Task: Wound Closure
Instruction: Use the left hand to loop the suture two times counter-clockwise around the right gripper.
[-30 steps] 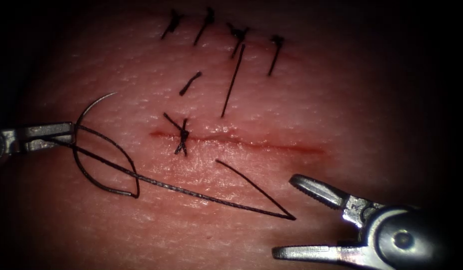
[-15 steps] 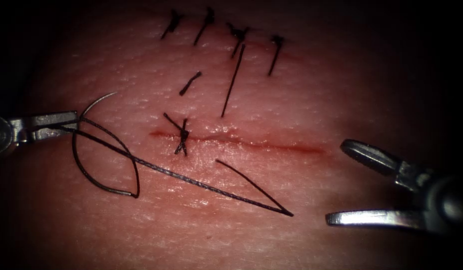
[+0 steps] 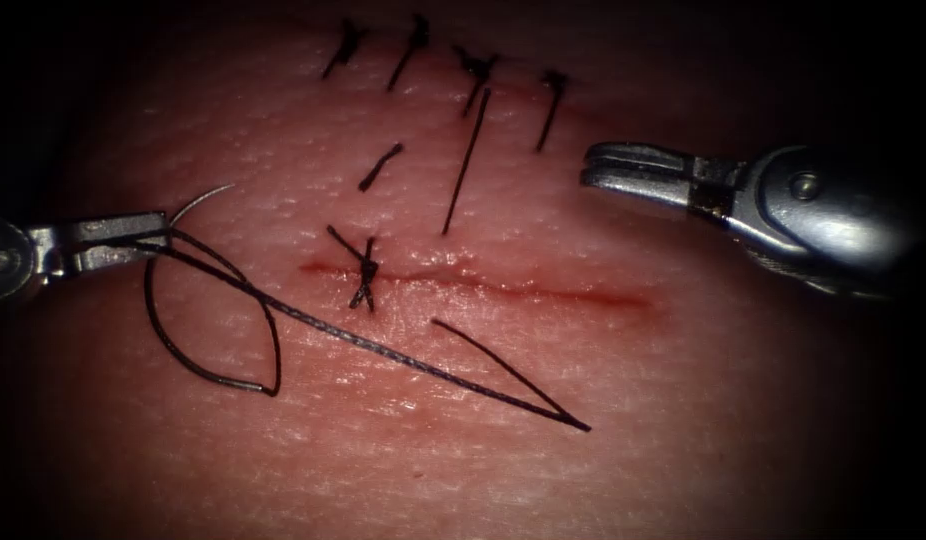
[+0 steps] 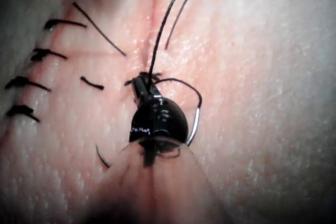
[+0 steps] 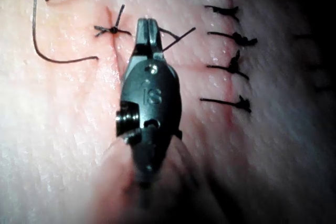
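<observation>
The left claw (image 3: pixel 153 240) reaches in from the left edge of the endoscope view, its jaws closed on the thread, not on the curved needle (image 3: pixel 188 205). The needle lies wholly outside the tissue (image 3: pixel 683 400), well to the left of the cut (image 3: pixel 503 285); its pale tip arcs up and to the right of the jaws, while the rest of the curve sweeps down below them. The thread (image 3: pixel 383 350) passes between the same jaws, runs down and to the right across the tissue below the cut, bends sharply at a corner, and doubles back up towards the cut. In the left wrist view the left claw (image 4: pixel 140 88) is seen end on, with the needle (image 4: pixel 195 124) bright beside it and the thread (image 4: pixel 163 30) leading away.

The right claw (image 3: pixel 608 168) has moved up from the lower right over the past second and now hangs above the cut's right end, beside the finished row of stitches (image 3: pixel 453 70). Its jaws, wide apart a second ago, are now nearly together and hold nothing. The right wrist view shows the right claw (image 5: pixel 147 29) likewise nearly closed and empty.

One knotted stitch (image 3: pixel 365 270) sits on the cut near its left end. Two loose cut ends of thread (image 3: pixel 465 160) lie above it. Red fluid (image 3: pixel 583 295) lines the unclosed length of the cut.
</observation>
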Robot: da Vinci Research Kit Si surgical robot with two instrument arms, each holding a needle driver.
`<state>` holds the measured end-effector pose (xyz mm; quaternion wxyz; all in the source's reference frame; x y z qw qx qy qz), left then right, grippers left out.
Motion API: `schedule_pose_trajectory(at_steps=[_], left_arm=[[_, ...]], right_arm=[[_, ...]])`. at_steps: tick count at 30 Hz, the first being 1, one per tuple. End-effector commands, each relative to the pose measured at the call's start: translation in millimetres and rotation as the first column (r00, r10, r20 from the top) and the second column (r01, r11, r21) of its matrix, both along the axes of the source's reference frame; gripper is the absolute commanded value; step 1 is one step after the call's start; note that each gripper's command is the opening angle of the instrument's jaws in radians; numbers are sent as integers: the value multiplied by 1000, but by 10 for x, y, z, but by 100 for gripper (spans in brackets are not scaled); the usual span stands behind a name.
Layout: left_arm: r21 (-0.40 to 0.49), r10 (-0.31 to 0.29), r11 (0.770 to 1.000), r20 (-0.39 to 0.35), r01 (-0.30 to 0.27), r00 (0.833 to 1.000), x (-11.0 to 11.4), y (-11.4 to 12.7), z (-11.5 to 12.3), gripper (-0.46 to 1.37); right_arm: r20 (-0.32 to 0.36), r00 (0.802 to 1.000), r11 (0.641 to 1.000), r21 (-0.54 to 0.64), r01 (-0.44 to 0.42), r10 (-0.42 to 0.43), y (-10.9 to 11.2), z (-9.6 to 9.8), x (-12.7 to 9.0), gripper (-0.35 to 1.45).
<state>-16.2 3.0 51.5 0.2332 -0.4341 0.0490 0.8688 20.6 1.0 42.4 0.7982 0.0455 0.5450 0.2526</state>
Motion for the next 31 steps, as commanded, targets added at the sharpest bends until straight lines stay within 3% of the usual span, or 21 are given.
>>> schedule_pose_trajectory(at_steps=[1,7,12,31], left_arm=[[7,-3,1000,12,3,1000,0,-1,1,-35],[13,-14,1000,22,14,1000,-3,0,2,-35],[13,-13,1000,23,13,1000,-6,-1,4,-35],[13,-10,1000,25,10,1000,-6,-2,6,-35]], right_arm=[[1,1000,1000,-1,8,-8,-1,2,2,-35],[9,999,999,-14,40,-40,-17,22,22,-35],[6,999,999,-21,46,-46,-24,27,36,-35],[5,998,998,-29,64,-64,-32,40,41,-35]])
